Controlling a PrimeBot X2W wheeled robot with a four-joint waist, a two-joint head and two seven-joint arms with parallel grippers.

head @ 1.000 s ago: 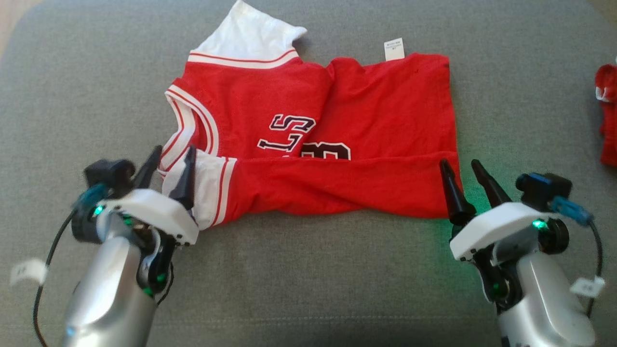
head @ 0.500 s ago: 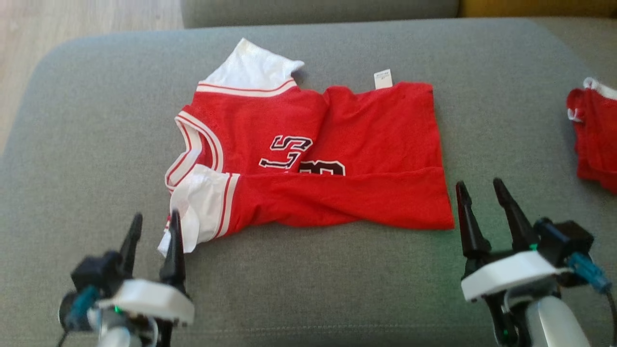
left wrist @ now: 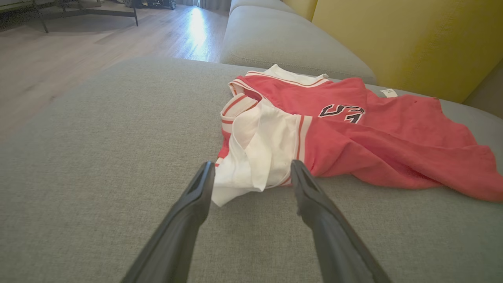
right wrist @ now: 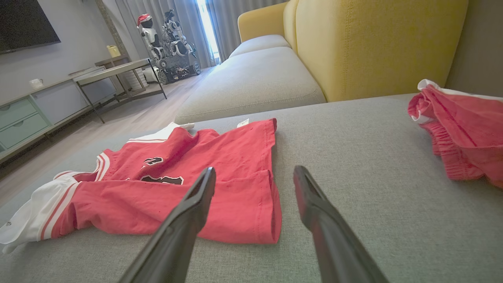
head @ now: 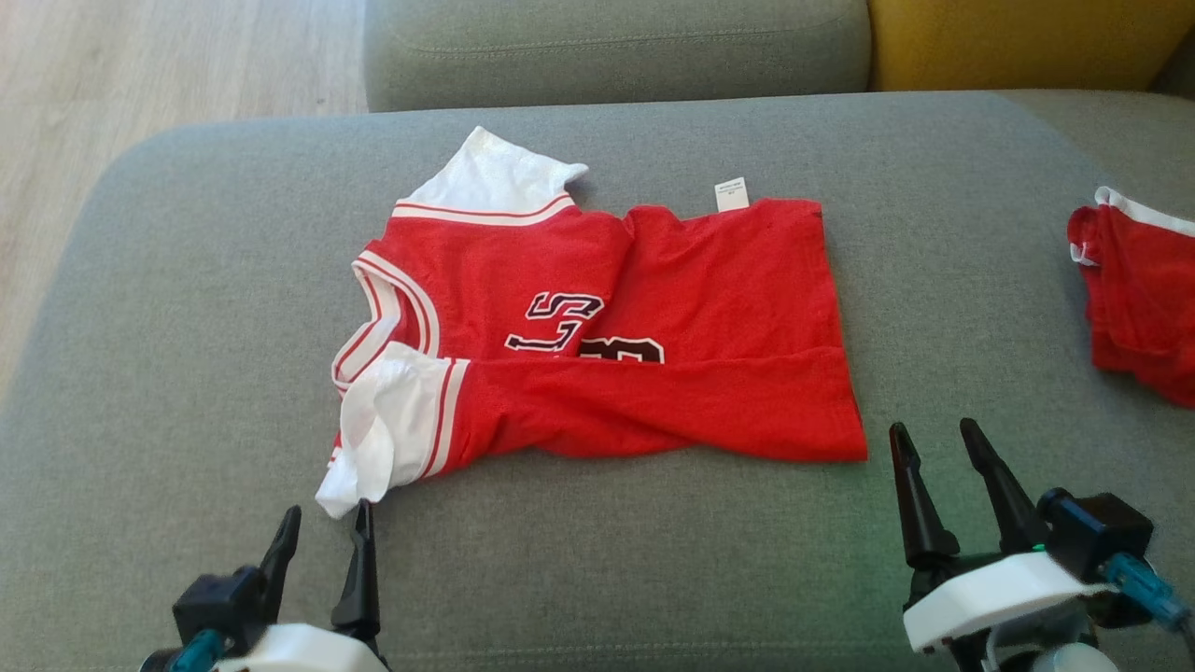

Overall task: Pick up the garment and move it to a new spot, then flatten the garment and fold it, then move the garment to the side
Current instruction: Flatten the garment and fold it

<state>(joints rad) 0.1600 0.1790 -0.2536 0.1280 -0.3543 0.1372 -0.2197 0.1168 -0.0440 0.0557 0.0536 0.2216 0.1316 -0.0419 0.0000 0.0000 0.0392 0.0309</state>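
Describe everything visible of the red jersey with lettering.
The red jersey is soft knit-looking fabric with white sleeves, red-and-white striped trim and dark white-outlined lettering. It lies flat, neck towards the robot's left, its near long edge folded over so the lettering is partly hidden. A white tag sticks out at the far edge. It rests on the grey sofa cushion.

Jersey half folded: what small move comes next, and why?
Likely ease the left tool forward to pinch the crumpled white sleeve and lay it flat: it spills past the folded jersey, and that open tool sits just short of it.
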